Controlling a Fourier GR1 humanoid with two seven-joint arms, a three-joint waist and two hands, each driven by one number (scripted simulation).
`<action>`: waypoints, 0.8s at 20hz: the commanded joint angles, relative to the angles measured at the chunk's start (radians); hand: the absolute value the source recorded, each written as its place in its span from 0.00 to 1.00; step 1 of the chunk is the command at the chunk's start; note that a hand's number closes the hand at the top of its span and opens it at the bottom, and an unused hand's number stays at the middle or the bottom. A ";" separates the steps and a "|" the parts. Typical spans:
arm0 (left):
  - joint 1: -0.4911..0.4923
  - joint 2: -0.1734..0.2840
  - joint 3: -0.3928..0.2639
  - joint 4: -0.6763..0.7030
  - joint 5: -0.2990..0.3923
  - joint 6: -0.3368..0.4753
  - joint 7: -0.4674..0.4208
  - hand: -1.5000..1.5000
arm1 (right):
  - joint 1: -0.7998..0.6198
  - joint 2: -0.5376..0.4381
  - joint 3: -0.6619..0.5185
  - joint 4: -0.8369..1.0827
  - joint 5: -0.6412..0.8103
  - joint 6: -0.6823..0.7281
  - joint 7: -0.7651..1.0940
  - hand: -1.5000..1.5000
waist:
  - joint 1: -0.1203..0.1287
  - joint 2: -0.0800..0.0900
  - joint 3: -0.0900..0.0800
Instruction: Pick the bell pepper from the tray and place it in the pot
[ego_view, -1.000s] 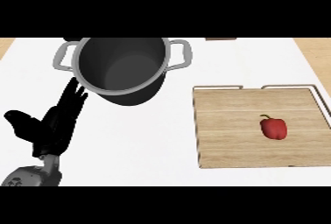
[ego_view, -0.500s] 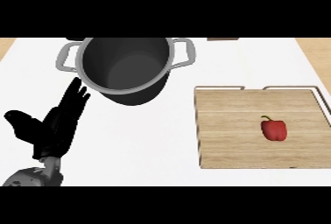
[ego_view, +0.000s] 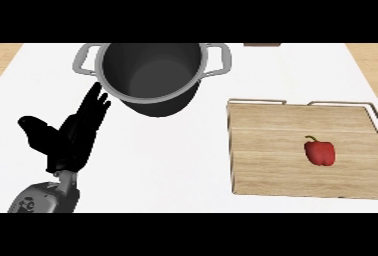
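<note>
So here's the view from my head, looking down at the white bench (ego_view: 170, 160). My left hand (ego_view: 70, 137) is sitting at the lower left with its fingers straight and pointing up toward the pot, thumb sticking out to the left. It's released, holding nothing, and not touching anything. The grey forearm comes in under it from the bottom edge. My right hand isn't in the shot at all.

The pot (ego_view: 151, 75) is up top, a bit left of center. Dark grey, with a light rim and a loop handle on each side, tall walls, and I can see right down into it. My fingertips end just beside its lower left wall, but I can't say they touch it.

The tray (ego_view: 273, 150) is over on the right, a flat wooden board with thin metal handles along its far edge. The bell pepper (ego_view: 320, 151) is lying on it, toward the right side and about halfway down. It's red with a little green stem pointing up and left. It's well apart from my hand, with the pot and a stretch of bare bench between them.
</note>
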 joint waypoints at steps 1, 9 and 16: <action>-0.010 -0.024 0.007 0.027 -0.016 -0.019 0.005 0.50 | -0.051 0.049 0.033 -0.008 0.040 0.067 0.092 0.00 | 0.001 0.000 0.000; -0.020 -0.038 0.051 0.055 -0.014 -0.049 -0.017 0.50 | -0.022 0.116 0.105 0.116 0.308 0.090 0.000 0.00 | -0.003 0.000 0.001; 0.029 -0.052 0.077 0.048 -0.027 -0.102 -0.034 0.50 | -0.069 0.295 0.122 0.122 0.390 0.097 0.016 0.00 | -0.002 0.000 0.001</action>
